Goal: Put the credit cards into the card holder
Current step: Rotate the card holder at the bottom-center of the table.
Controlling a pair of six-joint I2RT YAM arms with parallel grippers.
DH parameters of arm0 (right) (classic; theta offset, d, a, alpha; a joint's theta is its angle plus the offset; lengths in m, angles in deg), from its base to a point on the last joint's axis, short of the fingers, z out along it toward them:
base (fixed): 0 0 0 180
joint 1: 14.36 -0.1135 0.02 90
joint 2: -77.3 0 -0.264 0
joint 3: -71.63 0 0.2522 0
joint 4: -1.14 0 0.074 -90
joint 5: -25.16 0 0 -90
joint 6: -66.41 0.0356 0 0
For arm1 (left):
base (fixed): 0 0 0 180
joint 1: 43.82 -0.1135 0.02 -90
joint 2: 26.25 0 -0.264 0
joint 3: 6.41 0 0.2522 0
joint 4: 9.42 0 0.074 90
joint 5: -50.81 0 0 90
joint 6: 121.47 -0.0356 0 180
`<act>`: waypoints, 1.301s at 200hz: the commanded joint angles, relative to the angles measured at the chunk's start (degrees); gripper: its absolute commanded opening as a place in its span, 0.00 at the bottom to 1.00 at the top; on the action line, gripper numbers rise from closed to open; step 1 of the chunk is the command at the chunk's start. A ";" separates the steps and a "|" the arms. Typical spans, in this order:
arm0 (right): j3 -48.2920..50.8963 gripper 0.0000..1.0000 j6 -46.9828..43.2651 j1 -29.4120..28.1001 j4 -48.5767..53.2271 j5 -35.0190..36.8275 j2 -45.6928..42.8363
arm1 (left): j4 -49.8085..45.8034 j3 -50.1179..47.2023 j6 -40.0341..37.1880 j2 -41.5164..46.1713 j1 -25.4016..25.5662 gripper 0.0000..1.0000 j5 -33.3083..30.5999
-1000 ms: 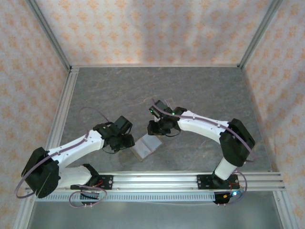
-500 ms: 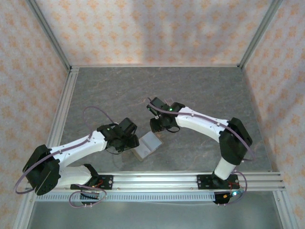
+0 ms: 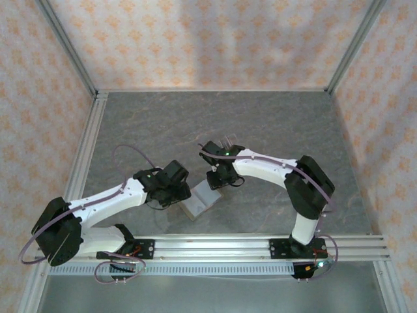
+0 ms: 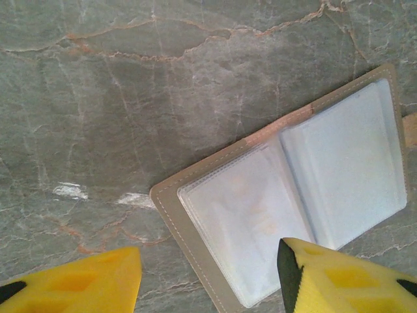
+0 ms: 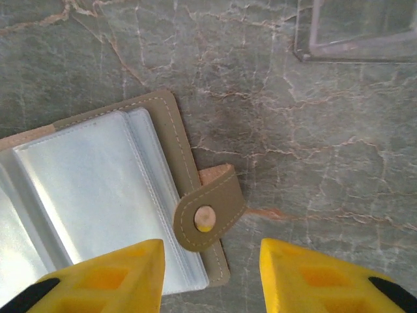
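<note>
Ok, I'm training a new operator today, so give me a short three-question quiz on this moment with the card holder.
1. True or false: the flat tan-brown stitched card holder lies shut on the grey marbled table.
2. The pale round snap sits on: A the strap tab, B a clear sleeve, C the table.
3. Fill in: the yellow-fingered left tool and right tool are both ____, holding nothing.
Key: 1 false; 2 A; 3 open.

Card holder [image 4: 287,189] tan, pale stitching, frosted clear sleeves | table [image 4: 130,98] grey marble, rust veins | walls [image 3: 195,39] peach, orange floral print | arms [image 3: 267,168] white and black | fingers [image 5: 104,277] yellow
</note>
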 commanded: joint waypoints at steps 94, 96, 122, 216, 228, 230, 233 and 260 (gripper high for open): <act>4.34 0.00 2.86 1.64 0.80 4.89 -2.14 | -1.63 3.51 0.32 -3.01 1.75 0.60 -2.16; 4.69 0.00 3.15 1.77 0.80 4.89 -2.45 | -1.70 3.74 0.23 -3.32 1.89 0.60 -2.13; 10.03 0.00 6.91 3.50 -0.04 4.72 -7.25 | -0.94 6.68 -0.37 -7.30 3.56 0.61 -1.98; 19.13 0.35 13.57 5.22 -1.92 4.30 -22.36 | -3.18 17.93 2.53 -17.27 8.30 0.61 -4.40; 18.43 0.39 12.74 5.48 -1.15 5.53 -24.46 | -3.30 17.89 3.47 -16.33 8.39 0.61 -5.45; 18.23 0.39 12.61 5.61 -1.05 5.73 -24.77 | -3.30 17.81 3.63 -16.12 8.43 0.61 -5.60; 17.84 0.40 12.35 5.79 -0.66 5.95 -25.13 | -3.33 17.73 3.77 -15.81 8.39 0.61 -5.87; 13.10 0.36 9.77 8.49 3.62 5.19 -26.37 | -2.46 16.66 2.19 -14.12 7.93 0.62 -5.76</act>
